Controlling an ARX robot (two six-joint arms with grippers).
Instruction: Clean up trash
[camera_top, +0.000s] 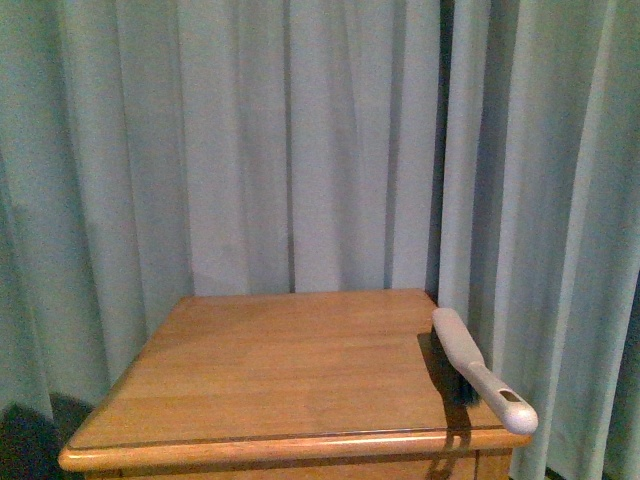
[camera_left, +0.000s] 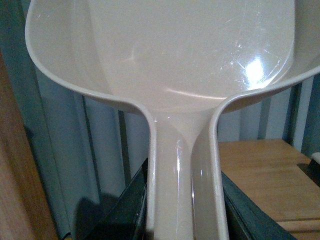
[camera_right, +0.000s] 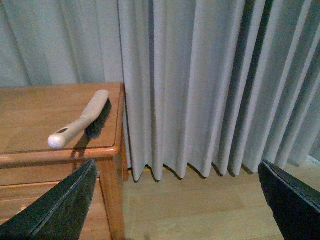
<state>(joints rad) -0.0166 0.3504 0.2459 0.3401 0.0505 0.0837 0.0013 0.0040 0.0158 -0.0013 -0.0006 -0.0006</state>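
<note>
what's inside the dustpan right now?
Nothing visible: the dustpan shows only bare glossy plastic with glare inside, seen in the left wrist view. Its front edge runs out of frame, so that strip can't be checked.

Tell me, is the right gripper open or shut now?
Open. The right gripper has its dark fingers far apart, with only floor and curtain between them; it holds nothing.

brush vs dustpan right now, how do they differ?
The dustpan is clamped by its handle in the left gripper; the brush lies loose along the right edge of the table. The dustpan is a wide hollow scoop; the brush is long and narrow, with dark bristles. Both are pale plastic.
</note>
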